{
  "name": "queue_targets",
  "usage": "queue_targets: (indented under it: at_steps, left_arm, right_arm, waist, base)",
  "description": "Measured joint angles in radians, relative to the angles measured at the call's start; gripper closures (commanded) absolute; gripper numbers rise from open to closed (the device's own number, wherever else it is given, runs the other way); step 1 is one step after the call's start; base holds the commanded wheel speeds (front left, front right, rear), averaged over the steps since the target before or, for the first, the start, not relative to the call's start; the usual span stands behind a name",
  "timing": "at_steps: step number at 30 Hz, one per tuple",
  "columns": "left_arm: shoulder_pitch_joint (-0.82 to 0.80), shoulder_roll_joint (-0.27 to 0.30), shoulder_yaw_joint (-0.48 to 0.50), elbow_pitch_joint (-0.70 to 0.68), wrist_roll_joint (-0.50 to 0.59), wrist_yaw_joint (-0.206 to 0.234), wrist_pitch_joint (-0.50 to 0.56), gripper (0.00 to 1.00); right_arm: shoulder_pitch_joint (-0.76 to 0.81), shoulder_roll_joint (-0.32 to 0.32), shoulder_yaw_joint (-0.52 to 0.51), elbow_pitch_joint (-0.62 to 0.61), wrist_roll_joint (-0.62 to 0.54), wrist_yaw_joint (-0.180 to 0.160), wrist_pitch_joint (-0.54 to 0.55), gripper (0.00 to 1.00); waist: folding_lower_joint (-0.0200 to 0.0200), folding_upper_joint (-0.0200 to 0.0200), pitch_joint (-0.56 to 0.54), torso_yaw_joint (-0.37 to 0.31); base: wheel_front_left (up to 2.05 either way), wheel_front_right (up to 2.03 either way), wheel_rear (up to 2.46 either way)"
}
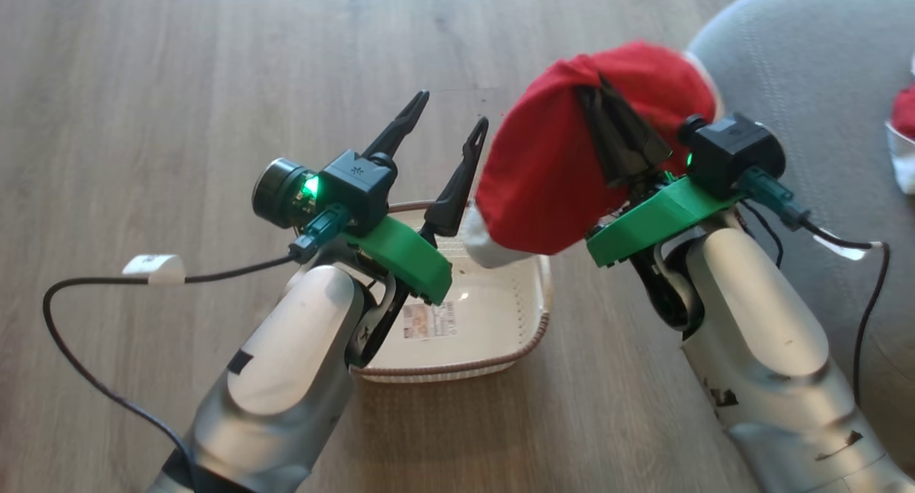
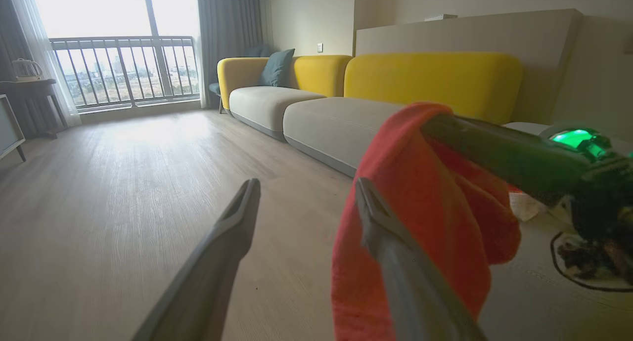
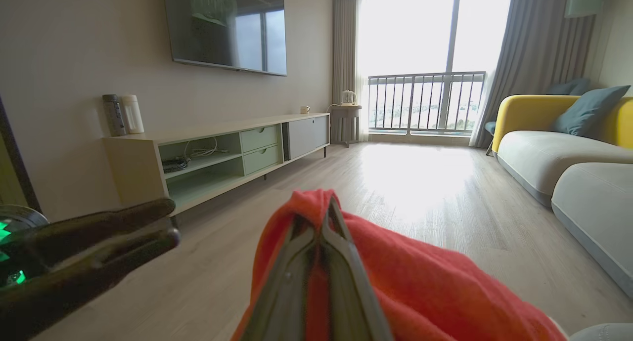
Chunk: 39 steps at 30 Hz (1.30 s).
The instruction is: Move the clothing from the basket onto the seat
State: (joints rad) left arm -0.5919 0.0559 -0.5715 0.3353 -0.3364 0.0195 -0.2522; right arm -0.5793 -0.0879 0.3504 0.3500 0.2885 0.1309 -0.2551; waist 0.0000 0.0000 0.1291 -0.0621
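Red garment [image 1: 550,186] hangs pinched in the shut jaws of my R gripper [image 1: 597,93]; L gripper [image 1: 452,111] gapes empty just beside. Risk: cloth snags the L fingertip [image 1: 480,132], or slips mid-swing to seat [image 1: 800,64] and falls by basket [image 1: 529,336].

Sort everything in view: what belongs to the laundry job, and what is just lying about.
Job:
- red garment, held by the shut right gripper
- basket
- grey seat
- second red garment, on the seat
- left gripper, open

Lying about:
- television
- low cabinet
- kettle
- teal cushion
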Motion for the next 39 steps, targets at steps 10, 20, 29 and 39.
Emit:
queue_targets:
  at_steps: [10,20,29,39]
  left_arm:
    - [0.042,0.018,-0.005,0.01,0.0,-0.017,0.0,0.0]
    - [0.089,0.039,0.006,0.003,0.004,-0.039,0.0,0.0]
    - [0.151,0.047,0.044,-0.022,0.021,-0.052,0.0,0.0]
    - [0.11,0.018,0.012,0.01,0.032,-0.115,0.0,0.0]
  right_arm:
    - [0.039,-0.003,-0.024,-0.061,-0.006,0.0,0.0,1.0]
    - [0.075,-0.005,-0.07,-0.127,-0.006,0.0,0.0,1.0]
    - [0.112,-0.002,-0.097,-0.172,-0.006,0.0,0.0,1.0]
    - [0.253,0.003,-0.278,-0.294,-0.035,0.0,0.0,1.0]
  waist:
    - [0.0,0.0,-0.001,-0.129]
    - [0.0,0.0,0.001,-0.29]
    - [0.0,0.0,-0.009,-0.436]
    - [0.0,0.0,0.024,-0.501]
  base:
    - [0.0,0.0,0.0]
    - [0.0,0.0,0.0]
    - [0.0,0.0,0.0]
    - [0.0,0.0,0.0]
